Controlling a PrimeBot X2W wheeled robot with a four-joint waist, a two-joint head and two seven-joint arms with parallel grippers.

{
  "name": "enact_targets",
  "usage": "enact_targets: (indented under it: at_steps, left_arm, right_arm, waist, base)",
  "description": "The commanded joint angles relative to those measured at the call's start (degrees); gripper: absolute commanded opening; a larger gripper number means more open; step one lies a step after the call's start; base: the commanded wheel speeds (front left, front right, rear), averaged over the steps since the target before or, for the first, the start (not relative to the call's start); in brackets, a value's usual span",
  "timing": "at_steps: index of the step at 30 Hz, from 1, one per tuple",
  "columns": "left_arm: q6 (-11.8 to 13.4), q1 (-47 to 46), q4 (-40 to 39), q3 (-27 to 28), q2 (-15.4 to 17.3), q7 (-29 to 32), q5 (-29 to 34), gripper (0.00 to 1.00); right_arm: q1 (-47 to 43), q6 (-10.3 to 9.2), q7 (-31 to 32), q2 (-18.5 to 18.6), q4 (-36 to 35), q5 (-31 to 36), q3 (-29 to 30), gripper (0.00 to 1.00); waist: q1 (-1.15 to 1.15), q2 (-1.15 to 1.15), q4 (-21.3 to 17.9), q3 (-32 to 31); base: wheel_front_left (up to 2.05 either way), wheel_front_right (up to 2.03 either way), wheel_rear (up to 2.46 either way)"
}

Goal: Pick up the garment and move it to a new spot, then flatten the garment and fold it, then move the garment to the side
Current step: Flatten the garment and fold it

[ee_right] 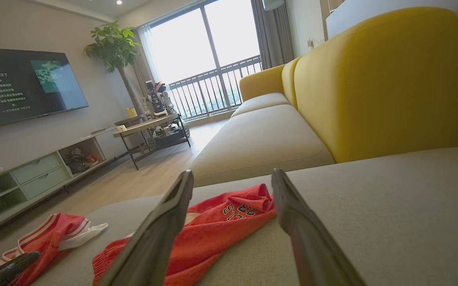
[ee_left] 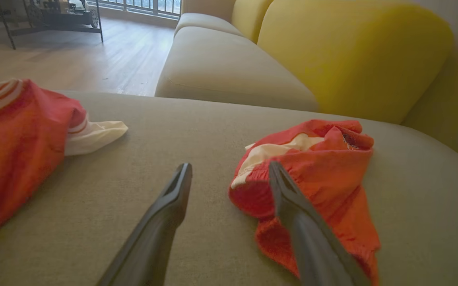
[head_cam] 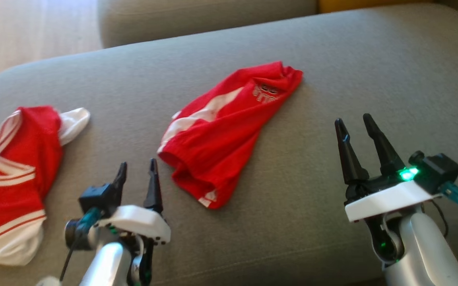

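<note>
You see the red shorts (head_cam: pixel 217 135) mid-frame, between the left gripper (head_cam: pixel 138 163) and the right gripper (head_cam: pixel 353 119), both wide open, empty.

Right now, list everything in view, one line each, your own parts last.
red shorts: one, red with white stripe, crumpled mid-cushion
red jersey: one, red with white trim, cushion's left end
seat cushion: one, grey, under both garments
backrest: two sections, yellow, behind the cushion
television: one, dark, wall-mounted
plant: one, green, by the window
left gripper: one, dark fingers, open, left of the shorts
right gripper: one, dark fingers, open, right of the shorts
</note>
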State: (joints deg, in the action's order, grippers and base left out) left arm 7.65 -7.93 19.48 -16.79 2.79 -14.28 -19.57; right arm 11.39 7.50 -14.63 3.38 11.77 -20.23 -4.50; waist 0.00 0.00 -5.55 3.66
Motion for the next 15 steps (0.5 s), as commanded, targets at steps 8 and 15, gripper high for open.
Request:
enact_targets:
  at_steps: [8,15]
  left_arm:
    - [-0.4,-9.8,7.6,-1.1,0.1,2.3,-9.1,1.00]
    - [1.0,-13.8,13.9,-1.8,0.1,3.7,-10.1,1.00]
  right_arm:
    - [-0.1,-0.01,-0.4,-0.5,-3.4,-1.0,-1.1,1.00]
    - [0.6,-0.01,-0.4,-0.5,-3.4,-3.3,-0.5,1.00]
  waist:
    - [0.00,0.00,-5.2,3.2]
    - [0.00,0.00,-6.9,4.5]
  base:
    - [0.00,0.00,0.00]
    - [0.00,0.00,0.00]
